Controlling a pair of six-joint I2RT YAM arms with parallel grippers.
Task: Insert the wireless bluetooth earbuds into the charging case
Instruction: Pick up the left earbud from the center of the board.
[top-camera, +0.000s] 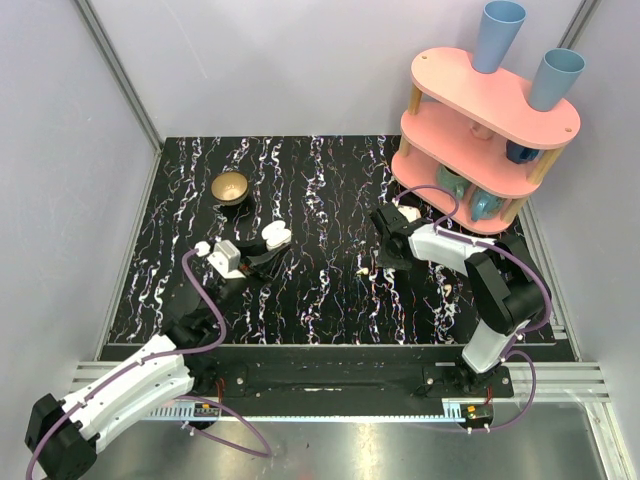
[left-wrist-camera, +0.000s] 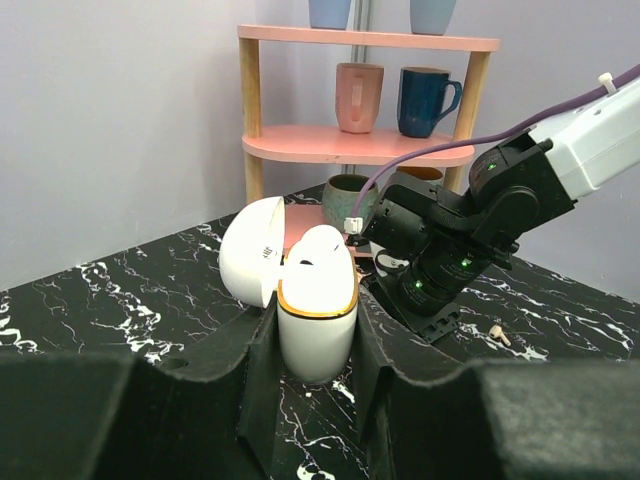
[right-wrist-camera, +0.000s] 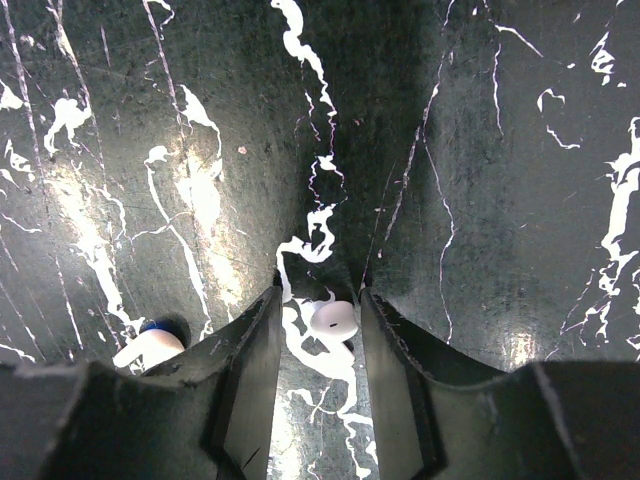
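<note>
- The left jaws clamp the charging case (left-wrist-camera: 318, 330) by both sides. It stands upright between them, its lid (left-wrist-camera: 252, 255) swung open.
- The right jaws point down at the surface (right-wrist-camera: 480, 200), narrowly apart.
- One white earbud (right-wrist-camera: 333, 318) lies between their tips, not clearly pinched.
- A second earbud (right-wrist-camera: 150, 347) lies just outside them.

**Count of the things on my table**

I count one charging case (left-wrist-camera: 317, 305). In the right wrist view I count two earbuds (right-wrist-camera: 333, 318) (right-wrist-camera: 150, 346). There is one gold bowl (top-camera: 231, 187) and one pink shelf (top-camera: 500, 100). The shelf carries two blue tumblers (top-camera: 498, 35) (top-camera: 555, 78). I am sure of three mugs: one pink mug (left-wrist-camera: 359, 97), one dark blue mug (left-wrist-camera: 425, 100) and one green mug (left-wrist-camera: 350, 197). Further mugs I cannot count.
</note>
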